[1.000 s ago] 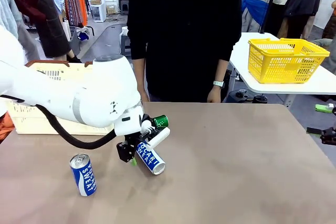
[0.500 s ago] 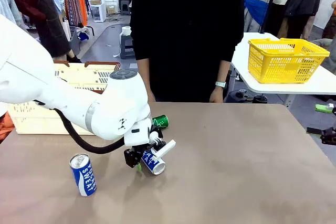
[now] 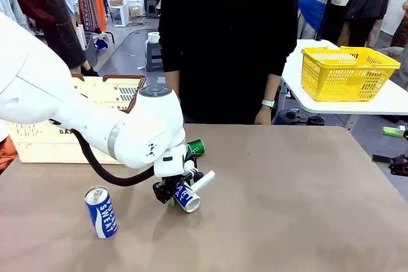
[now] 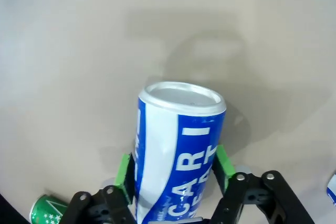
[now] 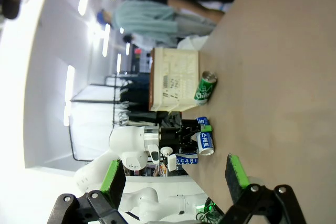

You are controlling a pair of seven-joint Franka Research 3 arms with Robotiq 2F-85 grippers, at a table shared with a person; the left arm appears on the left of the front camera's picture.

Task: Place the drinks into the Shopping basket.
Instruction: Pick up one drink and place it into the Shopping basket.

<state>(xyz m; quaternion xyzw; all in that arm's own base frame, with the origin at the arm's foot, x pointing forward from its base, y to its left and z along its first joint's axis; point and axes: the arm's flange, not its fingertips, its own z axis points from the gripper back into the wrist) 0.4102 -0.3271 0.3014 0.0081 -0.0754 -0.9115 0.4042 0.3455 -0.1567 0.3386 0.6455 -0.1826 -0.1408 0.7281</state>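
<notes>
Jaws of left gripper (image 4: 172, 167) are closed on a lying Pocari can (image 4: 178, 140). Behind that can a green can (image 3: 195, 148) is seen, left of it a second Pocari can (image 3: 101, 212), farther left the basket (image 3: 38, 139) — right gripper (image 5: 173, 174) is spread, empty.

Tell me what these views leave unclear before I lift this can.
Front view: the left arm hides part of the green can; it and the near wall hide the Shopping basket contents.
Left wrist view: the Pocari can covers where the left gripper pads meet it; grip unconfirmed. Its near end is cut off below.
</notes>
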